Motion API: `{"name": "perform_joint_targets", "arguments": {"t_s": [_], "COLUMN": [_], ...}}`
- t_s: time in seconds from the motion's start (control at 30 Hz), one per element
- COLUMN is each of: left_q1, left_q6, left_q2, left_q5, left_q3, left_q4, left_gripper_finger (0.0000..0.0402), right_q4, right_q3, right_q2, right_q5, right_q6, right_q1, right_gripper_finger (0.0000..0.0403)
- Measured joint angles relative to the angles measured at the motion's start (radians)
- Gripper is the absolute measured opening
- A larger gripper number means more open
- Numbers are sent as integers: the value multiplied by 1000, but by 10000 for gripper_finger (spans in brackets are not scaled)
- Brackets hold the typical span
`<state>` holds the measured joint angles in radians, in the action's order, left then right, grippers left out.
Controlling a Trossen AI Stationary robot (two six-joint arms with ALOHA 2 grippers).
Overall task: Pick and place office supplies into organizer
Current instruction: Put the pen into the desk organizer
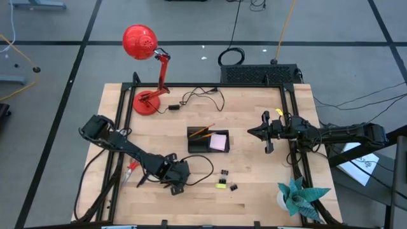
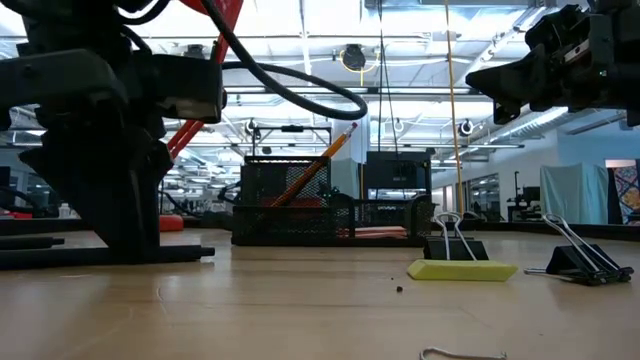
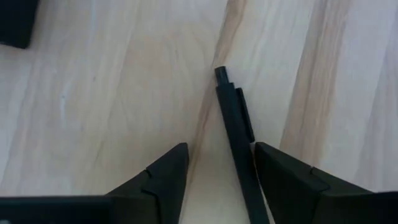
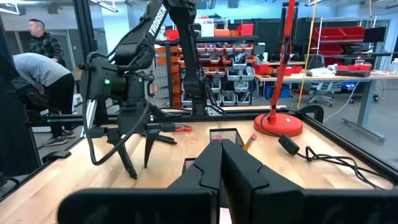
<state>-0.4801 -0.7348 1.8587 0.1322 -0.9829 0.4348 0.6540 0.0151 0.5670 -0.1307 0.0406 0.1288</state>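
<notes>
The left hand (image 1: 176,184) is lowered to the bench (image 1: 254,203) at about seven o'clock from the organizer (image 1: 208,139), its fingers (image 3: 163,177) spread and pointed straight down. A black pen (image 3: 237,137) lies flat on the wood between them, nearer one finger than the other and not yet pinched; the straddling stance is judged to be a line-up for closing across the barrel. The red-handled scissors (image 1: 133,168) lie just beside this arm, toward nine o'clock. Orange pencils (image 1: 202,131) lean in the organizer's upright compartment, and a pink sticky-note pad (image 1: 219,141) lies in the low section. Three binder clips (image 1: 224,173) and a yellow-green piece (image 1: 220,184) remain loose at five o'clock from the organizer. The right hand (image 1: 251,132) is held aloft at three o'clock, fully closed and empty, apparently kept clear.
</notes>
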Motion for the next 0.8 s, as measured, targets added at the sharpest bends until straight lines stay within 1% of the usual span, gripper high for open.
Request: {"name": "perform_joint_targets", "arguments": {"t_s": [0.1, 0.37, 0.5, 0.57, 0.63, 0.7, 0.8], "left_q1": [1, -1, -2, -2, -2, -2, -13], "left_q6": [11, 98, 142, 168, 182, 200, 274], "left_q2": [0, -1, -1, -1, -1, 1, -9], "left_q5": [3, 8, 22, 23, 27, 37, 48], "left_q3": [0, -1, 0, 2, 3, 4, 8], "left_q4": [4, -2, -25, -42, -60, -76, -114], "left_gripper_finger": [165, 64, 28, 20, 21, 32, 46], "right_q4": [0, 0, 0, 0, 0, 0, 0], "right_q3": [0, 0, 0, 0, 0, 0, 0], "right_q2": [0, 0, 0, 0, 0, 0, 0], "right_q5": [0, 0, 0, 0, 0, 0, 0], "right_q6": [0, 0, 0, 0, 0, 0, 0], "right_q1": [0, 0, 0, 0, 0, 0, 0], "right_gripper_finger": [4, 4, 4, 4, 4, 4, 4]}}
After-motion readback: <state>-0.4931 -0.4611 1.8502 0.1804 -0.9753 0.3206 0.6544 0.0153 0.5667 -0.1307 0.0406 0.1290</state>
